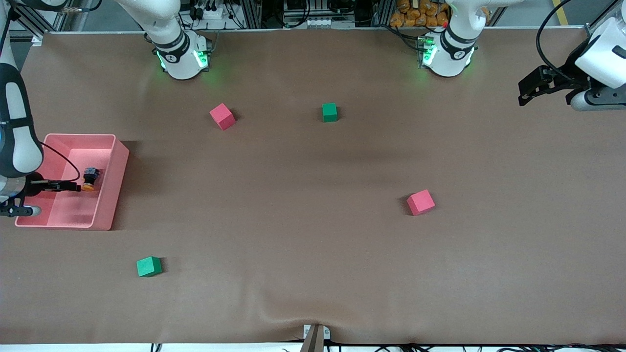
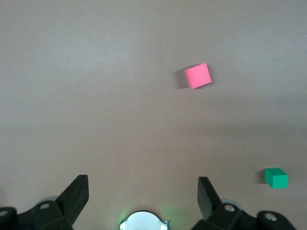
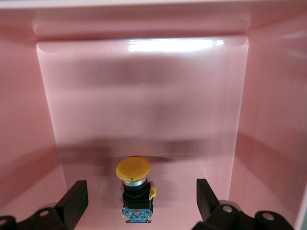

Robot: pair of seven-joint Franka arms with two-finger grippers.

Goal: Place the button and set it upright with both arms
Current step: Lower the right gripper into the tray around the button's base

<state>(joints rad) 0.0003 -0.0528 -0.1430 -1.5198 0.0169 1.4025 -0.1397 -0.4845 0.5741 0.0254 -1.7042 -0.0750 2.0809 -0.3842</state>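
The button (image 3: 135, 191) is a small thing: a round orange-yellow cap on a short black blocky body, with a strip of blue at the body's base and a little yellow tab on one side. It lies tipped on its side on the floor of the pink bin (image 1: 111, 195), which sits at the right arm's end of the bench (image 1: 313, 234).

My right jaws (image 1: 78, 186) are down inside that bin, released and spread wide. In my right wrist view the two black fingers (image 3: 76, 199) stand well apart with the button in the gap between them, touching neither. Its cap points away from my wrist, toward the bin's end wall. In the front view the orange cap shows just at my fingertips, the black body lying a little farther from the camera than the cap.

My left jaws (image 1: 530, 90) hang up in the air over the left arm's end of the bench, also released, fingers (image 2: 76, 194) wide apart and gripping nothing. That arm waits.

In my left wrist view a red cube (image 2: 198, 75) and a green cube (image 2: 276, 178) lie below on the bare bench.
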